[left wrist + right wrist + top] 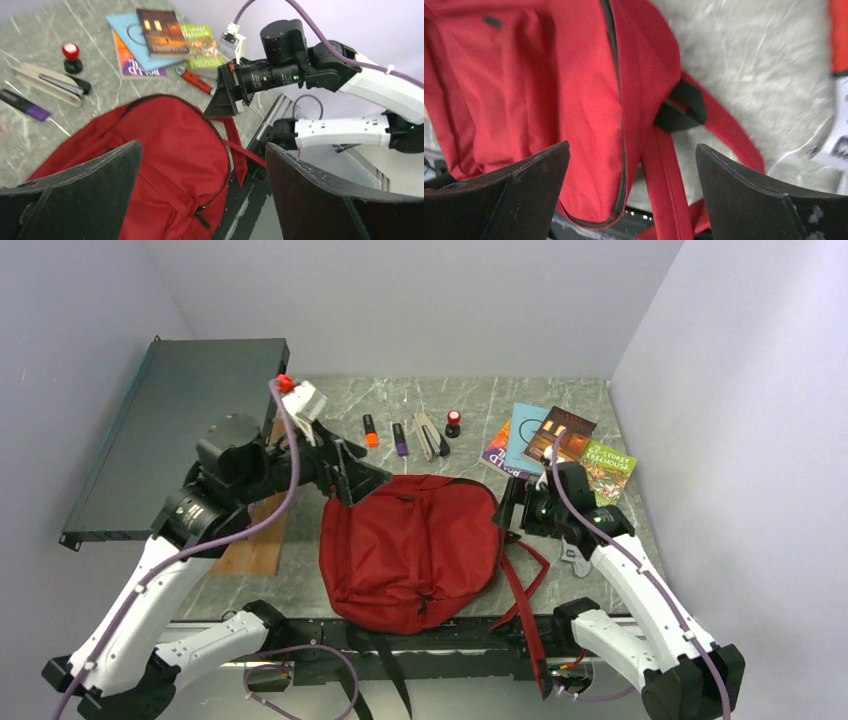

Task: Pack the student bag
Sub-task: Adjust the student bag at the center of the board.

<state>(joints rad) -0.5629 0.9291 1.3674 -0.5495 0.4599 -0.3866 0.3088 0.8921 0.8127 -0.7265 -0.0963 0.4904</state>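
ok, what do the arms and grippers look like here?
Left arm and right arm: white link shells, black joint housings, a purple cable along each. Left gripper and right gripper: black, with broad wedge-shaped fingers. White camera box at each wrist.

Left gripper [202,150] is hanging over the red backpack [165,145], fingers [90,185] standing wide apart with nothing between them. Backpack is lying flat on the grey table [30,40]. Right gripper [222,104] is hovering at its far edge. Books [150,40] are lying fanned beyond, with a small red object [197,81] just beside them. Red stamp [71,56], stapler [50,85] and purple marker [25,106] are lying left.
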